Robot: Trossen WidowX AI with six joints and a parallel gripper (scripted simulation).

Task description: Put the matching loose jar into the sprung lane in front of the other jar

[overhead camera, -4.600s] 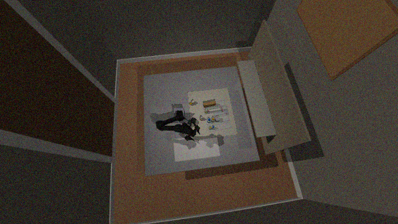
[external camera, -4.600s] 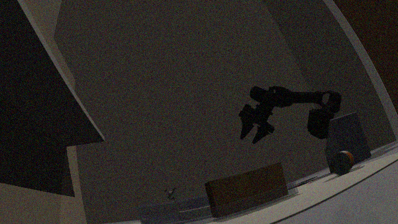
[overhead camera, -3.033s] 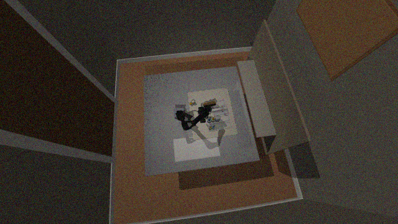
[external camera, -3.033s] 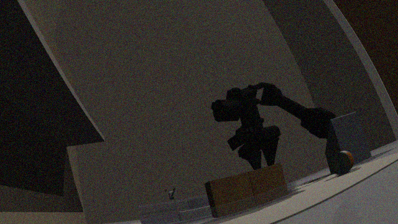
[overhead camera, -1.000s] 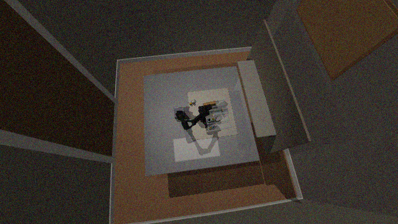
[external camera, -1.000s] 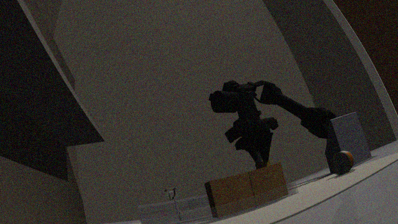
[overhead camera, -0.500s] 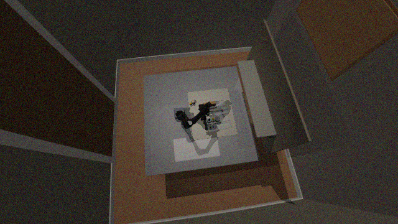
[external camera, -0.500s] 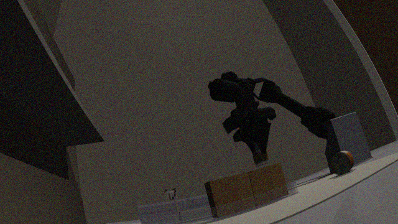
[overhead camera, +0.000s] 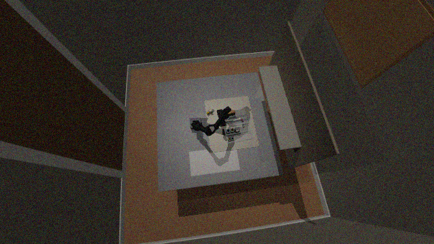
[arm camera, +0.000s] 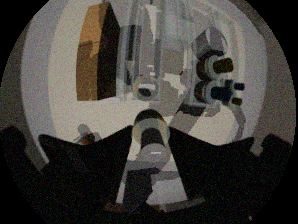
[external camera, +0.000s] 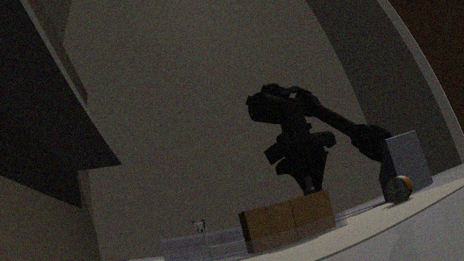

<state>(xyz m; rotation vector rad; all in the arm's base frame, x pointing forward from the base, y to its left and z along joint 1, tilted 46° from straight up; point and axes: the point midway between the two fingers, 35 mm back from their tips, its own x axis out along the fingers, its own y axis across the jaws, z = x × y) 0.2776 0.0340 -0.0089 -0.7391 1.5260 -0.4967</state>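
Observation:
My gripper [external camera: 312, 188] [arm camera: 150, 129] is shut on a small jar [arm camera: 154, 153] with a dark middle, a pale ring and a grey end. The jar is held in front of the clear-walled lanes. How far its base is above the surface cannot be told. A similar jar [arm camera: 146, 89] with a pale ring and dark middle stands at the near end of the left lane, ahead of and slightly left of the held jar. The pusher plate and the low front stop are not clear in these dim views. In the exterior view the brown block hides what is below the fingertips.
The brown block [external camera: 290, 221] [arm camera: 90, 55] stands left of the lanes in the wrist view. To the right are jars with a yellow top [arm camera: 223, 65] and a blue top [arm camera: 221, 93]. A small thing with yellow on it [overhead camera: 210, 112] lies apart, near the arm.

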